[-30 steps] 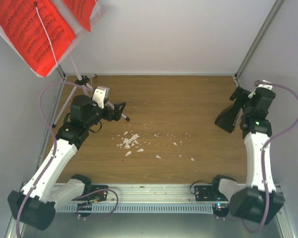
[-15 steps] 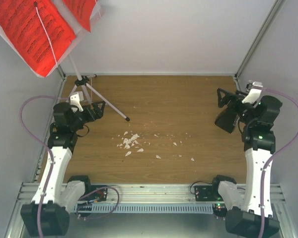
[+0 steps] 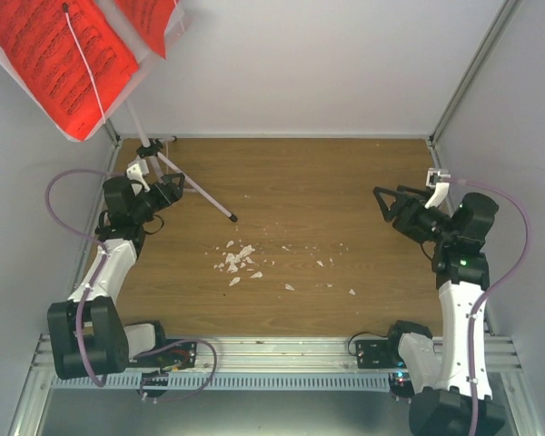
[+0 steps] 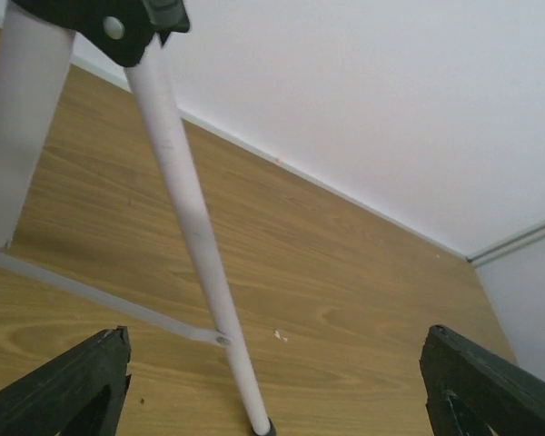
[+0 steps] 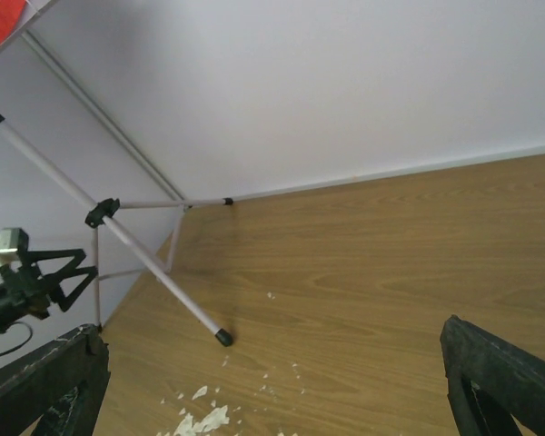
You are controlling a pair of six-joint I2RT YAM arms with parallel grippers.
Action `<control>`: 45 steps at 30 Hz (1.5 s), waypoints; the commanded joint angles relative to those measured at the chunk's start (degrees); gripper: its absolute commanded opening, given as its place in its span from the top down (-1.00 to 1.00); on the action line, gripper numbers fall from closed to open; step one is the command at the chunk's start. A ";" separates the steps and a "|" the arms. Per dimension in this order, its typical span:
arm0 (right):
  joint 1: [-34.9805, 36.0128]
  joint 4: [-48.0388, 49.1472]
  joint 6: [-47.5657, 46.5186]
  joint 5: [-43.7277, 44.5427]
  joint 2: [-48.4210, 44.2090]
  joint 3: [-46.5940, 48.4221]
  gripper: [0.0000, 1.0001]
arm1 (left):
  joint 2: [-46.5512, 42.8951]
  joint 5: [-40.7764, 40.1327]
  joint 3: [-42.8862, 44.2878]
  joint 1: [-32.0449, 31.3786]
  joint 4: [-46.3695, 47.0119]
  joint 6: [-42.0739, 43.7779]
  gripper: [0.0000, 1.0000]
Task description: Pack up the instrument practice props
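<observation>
The white music stand [image 3: 196,190] stands in the far left corner. Its thin tripod legs meet at a black hub [image 3: 148,145]. High on its tray lie bright red sheets of printed music [image 3: 54,54]. My left gripper [image 3: 173,188] is open beside the front leg. In the left wrist view that leg [image 4: 204,263] runs down between the spread fingers [image 4: 68,391], nearer the left one and touching neither. My right gripper [image 3: 384,205] is open over the right of the table, pointing left with nothing between its jaws. The right wrist view shows the stand's leg [image 5: 154,266] far off.
Small white crumbs [image 3: 238,259] are scattered mid-table and also show in the right wrist view [image 5: 204,420]. White walls close the back and both sides, with metal posts [image 3: 468,73] in the corners. A metal rail [image 3: 282,350] runs along the near edge.
My left gripper has drawn back and to the left, ending beside the stand's front leg. My right gripper has swung from the right wall toward the table's middle, pointing left.
</observation>
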 commanded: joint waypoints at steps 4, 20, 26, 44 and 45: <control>-0.18 4.02 1.75 -4.06 1.81 -1.77 -0.99 | 5.96 -1.29 0.91 0.41 10.03 1.65 -0.55; -0.21 6.73 2.43 -3.47 3.88 -2.63 -0.99 | 17.21 0.33 3.72 -0.62 20.81 -1.27 -0.16; -0.19 6.02 1.62 -3.04 4.05 -2.39 -0.99 | 20.31 -0.10 5.45 -2.57 21.64 -0.03 -0.02; -0.18 5.86 1.77 -2.35 4.23 -2.05 -0.99 | 21.85 -1.10 5.73 -3.46 20.58 1.41 0.86; -0.18 5.73 1.77 -2.21 4.16 -2.03 -0.99 | 21.70 -0.81 5.51 -3.46 20.39 1.45 0.91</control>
